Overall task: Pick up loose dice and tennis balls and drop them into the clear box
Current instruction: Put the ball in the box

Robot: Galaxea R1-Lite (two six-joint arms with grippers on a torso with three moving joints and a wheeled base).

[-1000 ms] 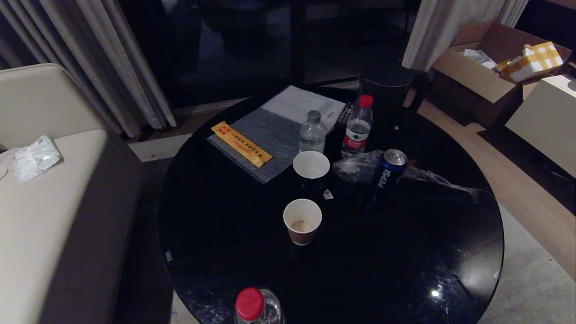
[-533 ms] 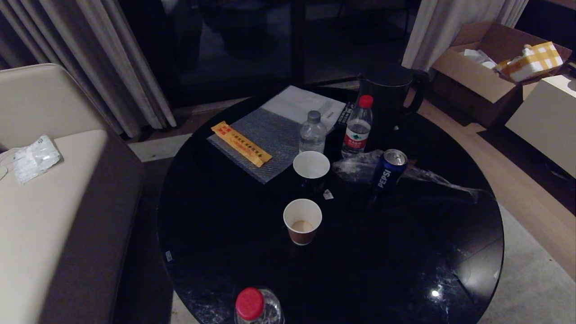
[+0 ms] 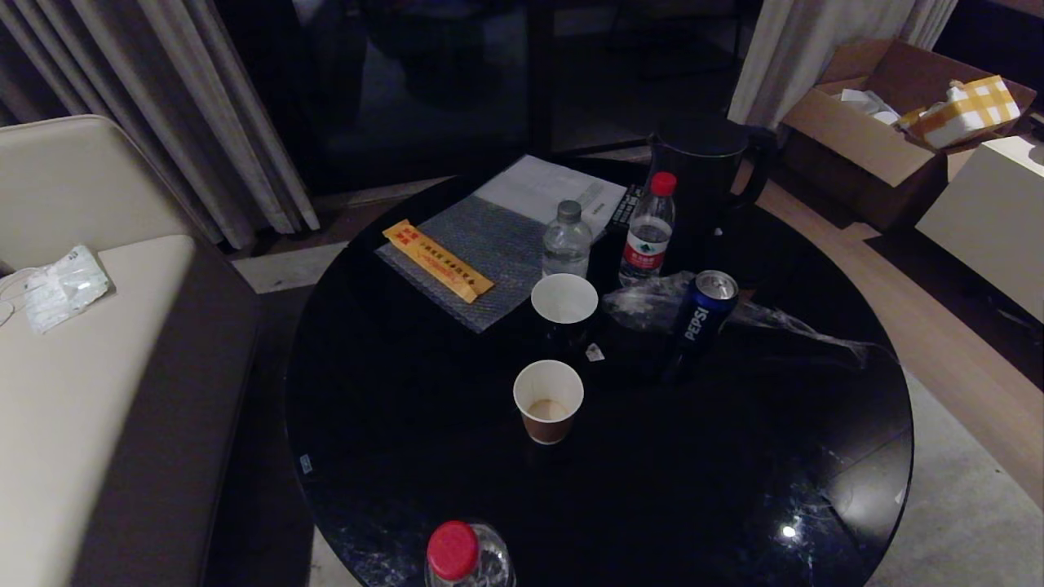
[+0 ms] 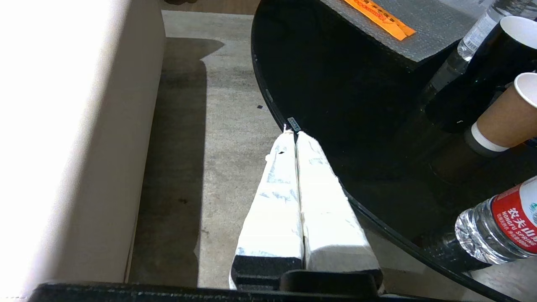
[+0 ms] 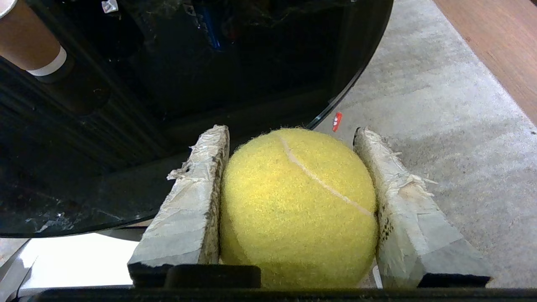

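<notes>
Right now I am clamping a tennis ball in my right jaws beside the table; left jaws closed, empty. Clear box unseen; keeping grip steady.

A yellow-green ball with a pale curved seam is seen between the grey-white taped fingers of the right pincer. The left pincer is wrapped in white tape over black. The desk is glossy black. On it, a cup is shown brown outside and white inside, and a second cup black with a white interior. A can is coloured blue with white lettering. One bottle carries a red cap and red label; another bottle has a red cap. An orange packet lies on a grey dotted sheet. A yellow-and-white checked item sits in a brown carton. The curtains are pale grey.
</notes>
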